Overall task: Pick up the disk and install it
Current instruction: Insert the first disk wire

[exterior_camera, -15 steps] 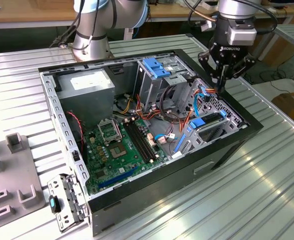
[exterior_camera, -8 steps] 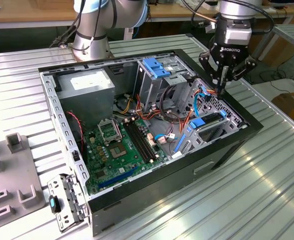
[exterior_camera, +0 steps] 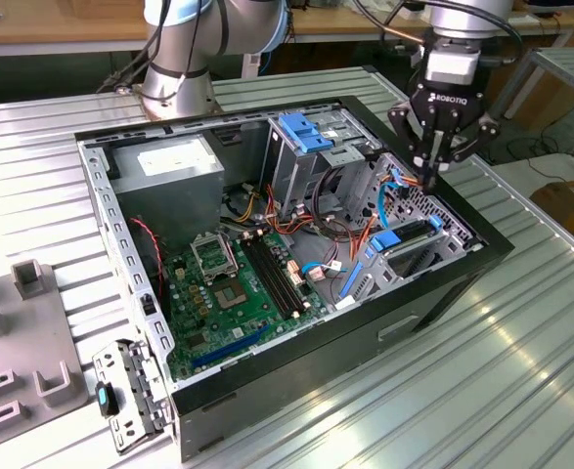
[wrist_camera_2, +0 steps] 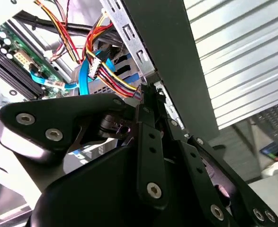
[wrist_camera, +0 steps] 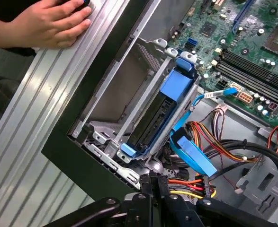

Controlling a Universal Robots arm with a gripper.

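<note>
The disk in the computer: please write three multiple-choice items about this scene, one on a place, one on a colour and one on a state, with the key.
1. Where is the disk?
A. in the metal bay at the edge of the case
B. on the floor
C. in a cardboard box

2. What colour is the bracket around the disk?
A. red
B. blue
C. green

3. In what state is the case?
A. shut with a side panel
B. lying open, with the motherboard exposed
C. wrapped in foil

Key:
1 A, since the first wrist view shows the disk sitting in the bay.
2 B, since blue plastic edges the dark slab.
3 B, since the exterior view shows the board uncovered.
</note>
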